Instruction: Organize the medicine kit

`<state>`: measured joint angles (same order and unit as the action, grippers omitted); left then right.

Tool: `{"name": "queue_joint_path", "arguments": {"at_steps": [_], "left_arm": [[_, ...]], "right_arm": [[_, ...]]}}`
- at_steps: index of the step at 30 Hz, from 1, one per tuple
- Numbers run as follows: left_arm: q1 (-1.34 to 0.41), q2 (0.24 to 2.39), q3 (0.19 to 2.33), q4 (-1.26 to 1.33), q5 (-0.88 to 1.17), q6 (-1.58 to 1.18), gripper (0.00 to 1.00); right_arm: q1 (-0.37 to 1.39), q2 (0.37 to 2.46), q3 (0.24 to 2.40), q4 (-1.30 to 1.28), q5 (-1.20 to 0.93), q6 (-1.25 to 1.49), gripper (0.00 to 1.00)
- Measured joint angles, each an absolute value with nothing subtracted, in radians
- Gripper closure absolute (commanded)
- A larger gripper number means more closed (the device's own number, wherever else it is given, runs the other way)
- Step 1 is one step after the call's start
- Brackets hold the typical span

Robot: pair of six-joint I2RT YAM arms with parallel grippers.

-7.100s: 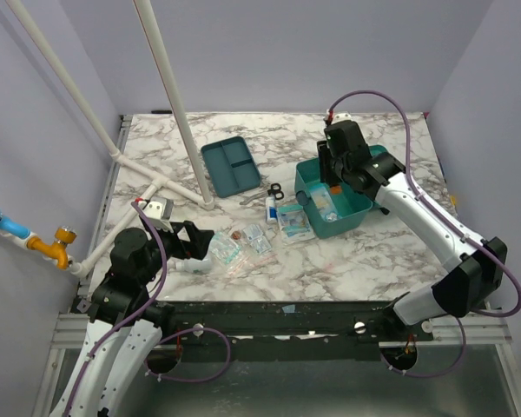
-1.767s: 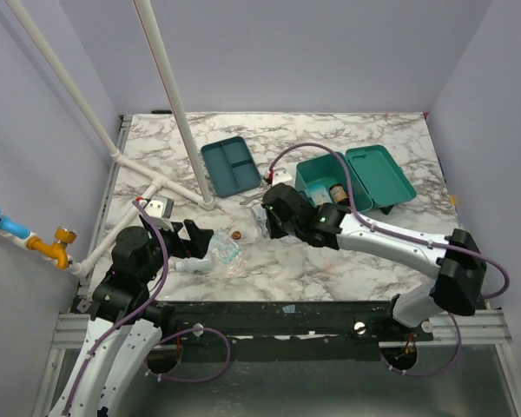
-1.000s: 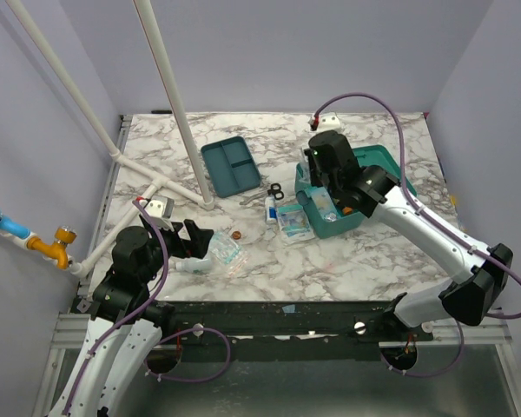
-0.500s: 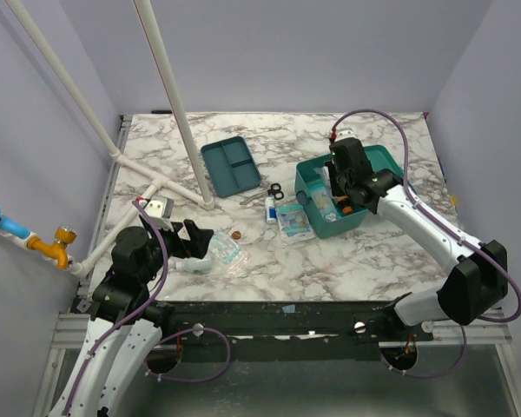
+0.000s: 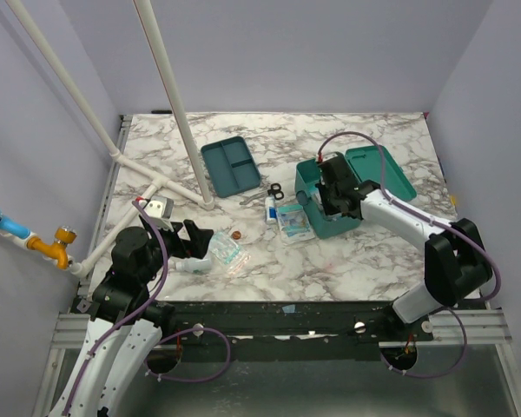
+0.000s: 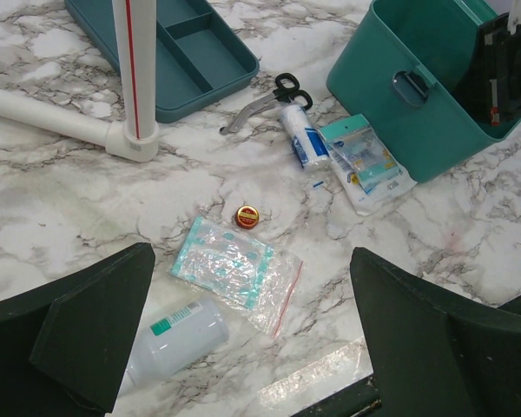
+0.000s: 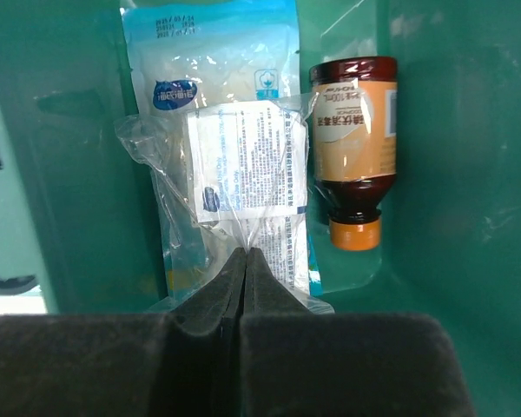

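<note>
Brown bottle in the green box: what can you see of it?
The bottle is dark brown and shiny, with an orange label and an orange cap, and clear film seems wrapped round it. It lies on its side on the floor of the open kit, near one wall, cap toward the right wrist camera. A clear bag lies against its side. The right gripper is shut on that bag and does not touch the bottle.
</note>
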<state>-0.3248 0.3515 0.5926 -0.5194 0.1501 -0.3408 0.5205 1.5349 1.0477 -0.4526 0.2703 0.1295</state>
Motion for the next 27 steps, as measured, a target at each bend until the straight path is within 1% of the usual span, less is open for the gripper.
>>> {"name": "queue_joint_path", "arguments": {"at_steps": [3,4,7,8,11,13,21,24,27], "left_arm": [[-0.325,0.352,0.593,-0.519,0.15,-0.341,0.02],[-0.325,0.352,0.593,-0.519,0.15,-0.341,0.01],[-0.325,0.352,0.593,-0.519,0.15,-0.341,0.01],[-0.325,0.352,0.593,-0.519,0.15,-0.341,0.02],[-0.325,0.352,0.593,-0.519,0.15,-0.341,0.02],[-0.325,0.352,0.593,-0.519,0.15,-0.341,0.01],[-0.325,0.355,0.593,-0.519,0.15,-0.341,0.01],[-0.325,0.36,0.593,-0.519,0.15,-0.341,0.02],[-0.325,0.362,0.593,-0.519,0.15,-0.341,0.01]], "right_arm": [[0.521,1.556,1.028,-0.434,0.259,0.13,0.99],[0.521,1.558,1.021,-0.433,0.256,0.13,0.96],[0.521,1.56,1.017,-0.434,0.251,0.13,0.74],[0.521,1.56,1.018,-0.434,0.25,0.13,0.69],[0.521,1.559,1.024,-0.443,0.253,0.13,0.6],[0.521,1.554,1.037,-0.459,0.261,0.129,0.55],[0.521,1.505,1.168,-0.548,0.344,0.126,0.47],[0.521,1.475,1.228,-0.571,0.347,0.13,0.43],[0.521,1.437,1.287,-0.59,0.332,0.142,0.41]]}}
